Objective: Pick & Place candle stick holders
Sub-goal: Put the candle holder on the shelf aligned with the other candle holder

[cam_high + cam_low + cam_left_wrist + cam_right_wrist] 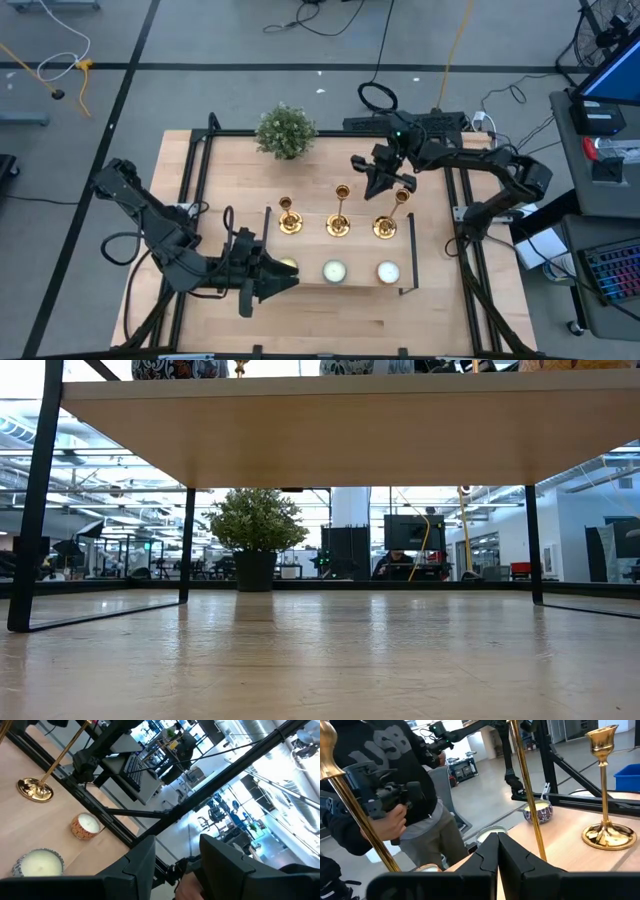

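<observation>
My left gripper [285,283] hovers at the near edge of the raised wooden shelf [310,215], jaws partly apart and holding nothing. Just beside it the left candle [288,265] sits in a row with the middle candle [334,271] and the right candle [388,271]. Behind that row, three gold candle stick holders stand upright: left holder [289,218], middle holder [339,214], right holder [388,218]. My right gripper [380,182], fingers pressed together and empty, hangs just past the right holder. Farthest back stands a green plant [286,130].
</observation>
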You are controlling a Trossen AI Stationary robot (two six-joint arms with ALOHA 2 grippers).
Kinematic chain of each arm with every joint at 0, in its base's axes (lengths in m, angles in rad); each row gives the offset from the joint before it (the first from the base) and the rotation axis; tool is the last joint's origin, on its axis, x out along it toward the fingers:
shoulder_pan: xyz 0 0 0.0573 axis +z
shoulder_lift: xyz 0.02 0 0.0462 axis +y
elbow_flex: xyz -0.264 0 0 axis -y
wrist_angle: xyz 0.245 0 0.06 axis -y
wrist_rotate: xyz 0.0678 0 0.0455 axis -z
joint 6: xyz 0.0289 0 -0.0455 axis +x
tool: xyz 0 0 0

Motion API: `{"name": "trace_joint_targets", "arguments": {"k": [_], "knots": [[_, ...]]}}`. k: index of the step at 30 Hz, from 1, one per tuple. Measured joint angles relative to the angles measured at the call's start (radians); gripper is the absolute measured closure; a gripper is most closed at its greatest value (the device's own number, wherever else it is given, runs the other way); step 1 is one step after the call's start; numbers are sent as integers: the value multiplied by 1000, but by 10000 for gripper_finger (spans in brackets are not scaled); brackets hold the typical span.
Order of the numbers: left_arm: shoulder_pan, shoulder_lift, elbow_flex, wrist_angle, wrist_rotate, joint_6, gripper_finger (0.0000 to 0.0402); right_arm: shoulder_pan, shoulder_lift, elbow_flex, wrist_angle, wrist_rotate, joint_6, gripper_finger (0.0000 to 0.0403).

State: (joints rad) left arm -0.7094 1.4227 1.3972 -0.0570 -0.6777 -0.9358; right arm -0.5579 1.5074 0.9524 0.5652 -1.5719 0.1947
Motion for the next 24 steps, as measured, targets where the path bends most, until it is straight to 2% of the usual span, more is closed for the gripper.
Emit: {"name": "trace_joint_targets", "arguments": {"k": [20,22,24], "knots": [[0,0,0,1,5,-10,241,76,0,0,1,4,32,403],[0,0,0,1,5,-10,241,67,0,-1,18,50,33,403],[0,0,0,1,5,-9,241,52,-11,-1,20,149,37,403]]}}
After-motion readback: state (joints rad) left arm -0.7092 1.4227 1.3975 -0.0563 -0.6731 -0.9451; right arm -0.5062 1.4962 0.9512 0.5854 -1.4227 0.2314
